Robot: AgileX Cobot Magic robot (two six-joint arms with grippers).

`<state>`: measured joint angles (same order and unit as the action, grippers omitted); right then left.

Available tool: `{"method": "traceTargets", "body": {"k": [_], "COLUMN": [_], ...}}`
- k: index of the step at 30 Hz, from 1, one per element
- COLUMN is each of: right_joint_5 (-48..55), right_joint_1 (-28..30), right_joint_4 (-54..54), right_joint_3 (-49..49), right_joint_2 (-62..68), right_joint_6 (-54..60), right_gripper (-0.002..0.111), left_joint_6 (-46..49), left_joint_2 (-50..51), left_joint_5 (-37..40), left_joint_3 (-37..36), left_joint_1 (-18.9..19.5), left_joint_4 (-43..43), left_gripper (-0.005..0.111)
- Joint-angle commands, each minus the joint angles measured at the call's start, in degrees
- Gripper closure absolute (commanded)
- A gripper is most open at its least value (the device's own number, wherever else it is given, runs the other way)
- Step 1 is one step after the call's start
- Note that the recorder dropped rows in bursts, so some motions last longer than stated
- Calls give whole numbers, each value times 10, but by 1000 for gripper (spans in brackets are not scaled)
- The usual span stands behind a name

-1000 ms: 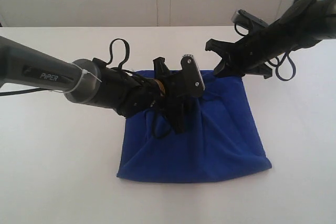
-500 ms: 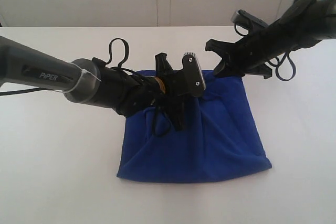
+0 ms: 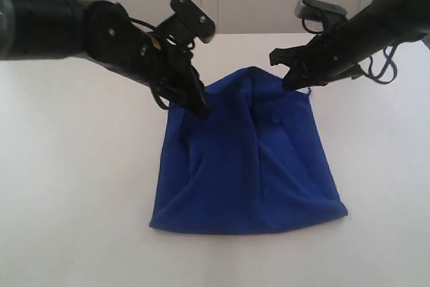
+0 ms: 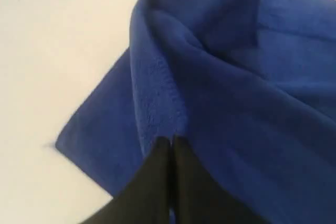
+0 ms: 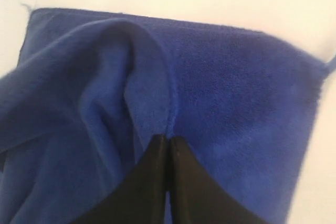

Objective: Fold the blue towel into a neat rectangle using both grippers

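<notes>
Jaws both clamped shut on blue towel (image 3: 248,166) far edge, raised off worktop (image 3: 80,186). Looks mid-fold; next bring edge to near edge evenly, corners matched.

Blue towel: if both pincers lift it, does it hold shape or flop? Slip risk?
Probably floppy: the blue towel drapes in soft ridges from the left pincer and right pincer to the table. Likely light: small pinches hold its edge up. Slip seems unlikely, since the fuzzy pile is clamped tight, but each grip takes only a narrow fold.
</notes>
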<state>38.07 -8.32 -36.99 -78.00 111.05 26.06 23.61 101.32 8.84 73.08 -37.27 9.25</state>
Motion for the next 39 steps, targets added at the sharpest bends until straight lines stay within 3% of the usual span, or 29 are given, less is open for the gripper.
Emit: {"method": "traceTargets", "body": {"k": [1, 9, 15, 20, 28, 39], "right_joint_5": [54, 175, 240, 288, 318, 319], "right_joint_1": [4, 4, 4, 4, 4, 4], "right_joint_4": [77, 132, 132, 124, 124, 109], "right_joint_3": [-2, -2, 9, 55, 117, 175], "right_joint_2": [-59, -147, -220, -324, -476, -584], "right_joint_6": [9, 11, 7, 7, 7, 7], "right_gripper": [108, 108, 108, 108, 108, 108], "left_joint_6": [-43, -43, -87, -89, -100, -114], "left_joint_2": [-52, -111, -175, -245, -312, -368], "left_joint_5": [131, 234, 283, 351, 425, 483], "left_joint_3": [2, 2, 2, -21, -33, -34], "left_joint_1": [18, 17, 17, -23, -69, -70], "left_joint_4": [14, 100, 116, 154, 159, 180], "left_gripper": [107, 107, 107, 107, 107, 107]}}
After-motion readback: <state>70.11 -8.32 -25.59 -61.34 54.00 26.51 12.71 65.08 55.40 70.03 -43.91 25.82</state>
